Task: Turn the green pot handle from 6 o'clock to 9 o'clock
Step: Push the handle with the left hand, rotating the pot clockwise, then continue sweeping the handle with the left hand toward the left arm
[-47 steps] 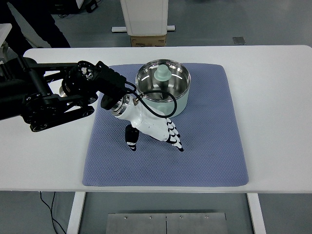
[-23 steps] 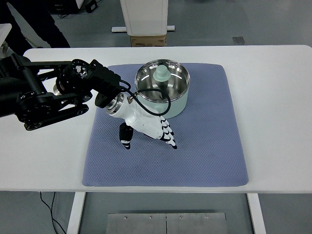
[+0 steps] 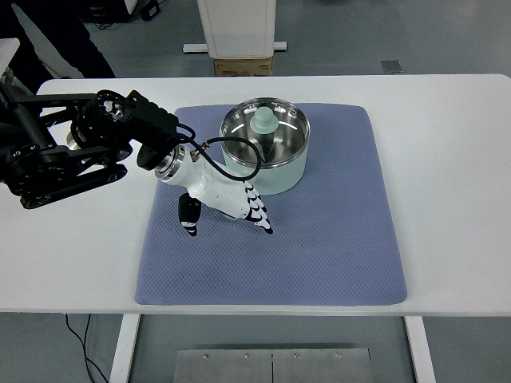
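The white surface [image 3: 447, 199] carries a blue-grey mat [image 3: 319, 255], and everything here is placed by the green pot [image 3: 267, 159], which sits on the mat's far half, a little left of the mat's middle. The pot is covered, its steel inside showing through a clear glass lid with a pale green knob. The dark left arm [image 3: 64, 155] reaches in from the pot's left, and the white left hand [image 3: 219, 201] hangs just in front of and to the left of the pot, fingers [image 3: 257, 214] spread loosely and pointing down toward the mat, thumb apart on the side away from the pot; it holds nothing, and a black cable [image 3: 211, 155] loops from its wrist across the pot's near rim. No handle is plainly visible: the hand covers the pot's near-left wall, so I cannot tell where the handle points. The right arm is not in view. To do this step well, I judge the hand should settle its fingers against the handle or the wall beside it, then sweep it clockwise toward the pot's left side, pushing low and steadily so the pot turns in place rather than sliding across the mat or tipping.
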